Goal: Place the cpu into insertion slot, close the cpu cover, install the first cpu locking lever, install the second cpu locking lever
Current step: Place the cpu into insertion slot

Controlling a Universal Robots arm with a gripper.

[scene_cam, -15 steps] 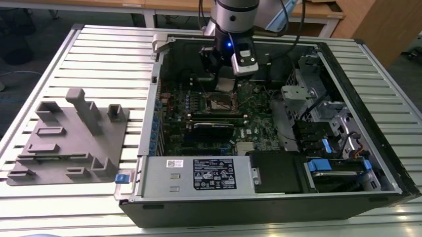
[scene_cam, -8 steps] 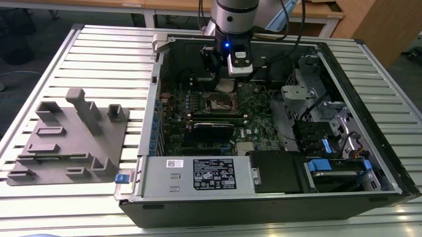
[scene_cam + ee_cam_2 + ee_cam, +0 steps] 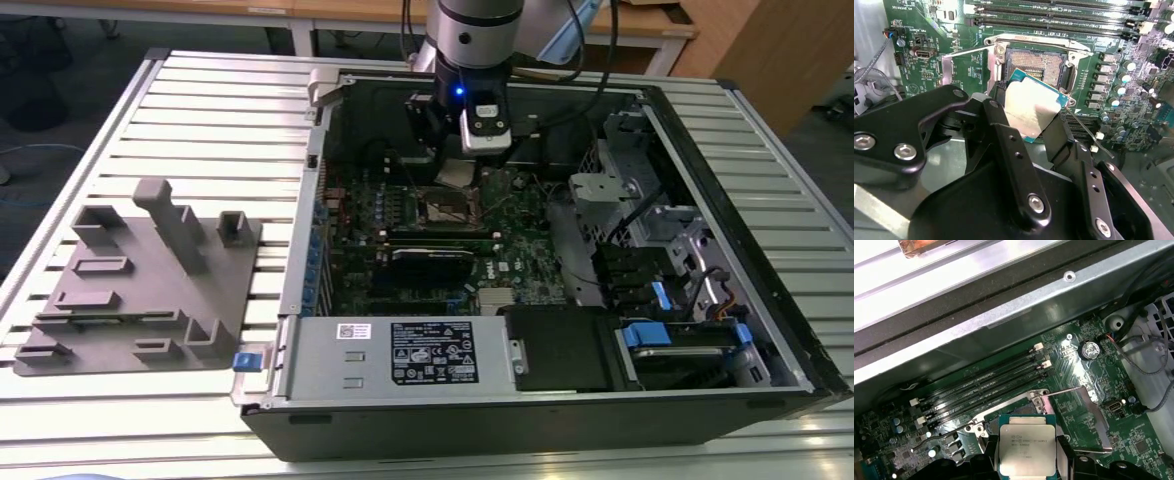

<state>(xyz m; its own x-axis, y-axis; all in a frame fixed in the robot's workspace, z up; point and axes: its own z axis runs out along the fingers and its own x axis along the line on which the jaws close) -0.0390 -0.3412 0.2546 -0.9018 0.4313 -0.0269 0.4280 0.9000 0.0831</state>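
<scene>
2 black fingers of the gripper pinch the small square silver-topped cpu by opposite edges. We see it tilted, close over the square black insertion slot in the green circuit board, not seated. The thin silvery cpu cover stands swung open beside the slot. Long black memory slots and a thin wire lever flank the slot.

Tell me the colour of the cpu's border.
Teal, around the silver top of the cpu, best in the second wrist view.
</scene>
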